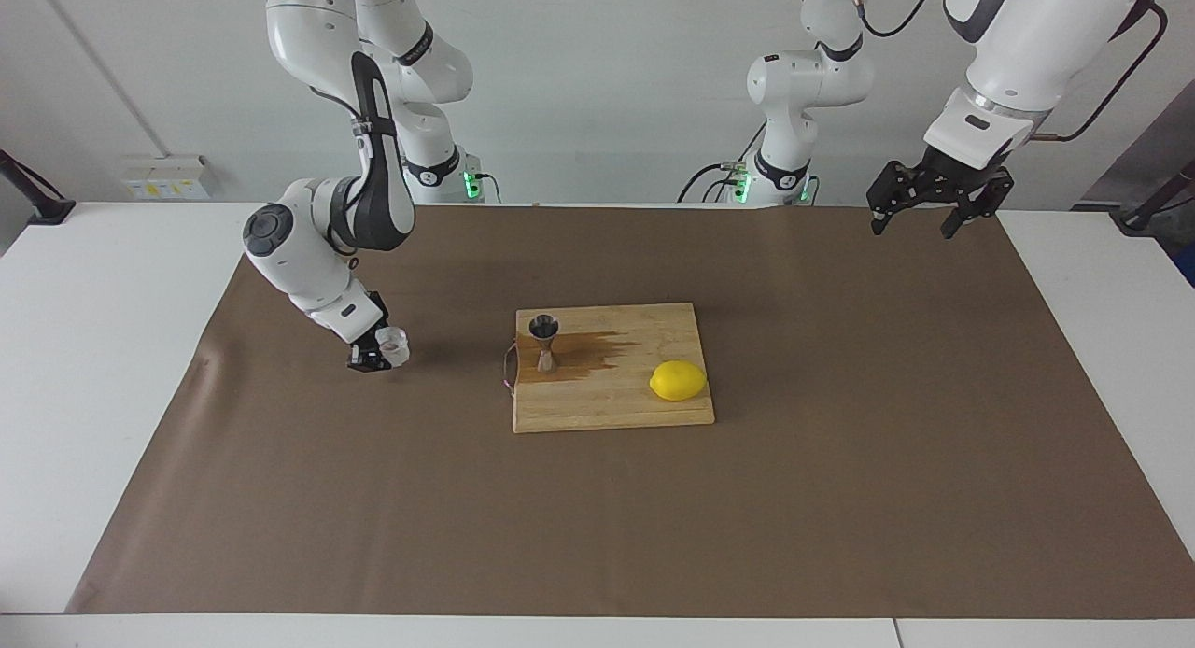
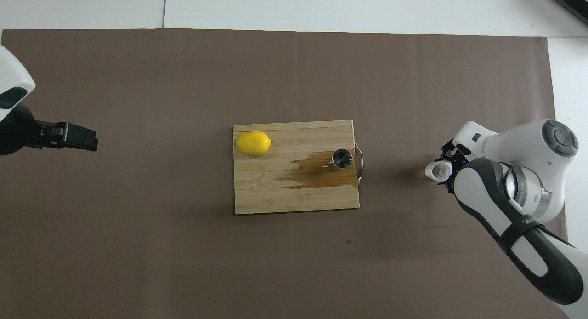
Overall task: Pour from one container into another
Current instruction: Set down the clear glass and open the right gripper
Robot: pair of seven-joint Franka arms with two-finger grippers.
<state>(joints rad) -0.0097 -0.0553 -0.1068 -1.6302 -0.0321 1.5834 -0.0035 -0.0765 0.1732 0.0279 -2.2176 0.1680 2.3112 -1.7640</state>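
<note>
The clear glass cup (image 1: 393, 345) is held in my right gripper (image 1: 375, 356), low over the brown mat, off the board toward the right arm's end of the table. It also shows in the overhead view (image 2: 437, 170), with the right gripper (image 2: 448, 172) beside it. I cannot tell whether the cup touches the mat. The steel jigger (image 1: 544, 343) stands upright on the wooden cutting board (image 1: 607, 410), at its edge closest to the cup, and shows from above (image 2: 342, 158). My left gripper (image 1: 924, 214) is open and waits, raised over the mat's edge at the left arm's end.
A yellow lemon (image 1: 678, 380) lies on the board toward the left arm's end. A dark wet stain (image 1: 588, 354) spreads across the board from the jigger. A metal handle (image 2: 359, 165) sticks out from the board's edge beside the jigger.
</note>
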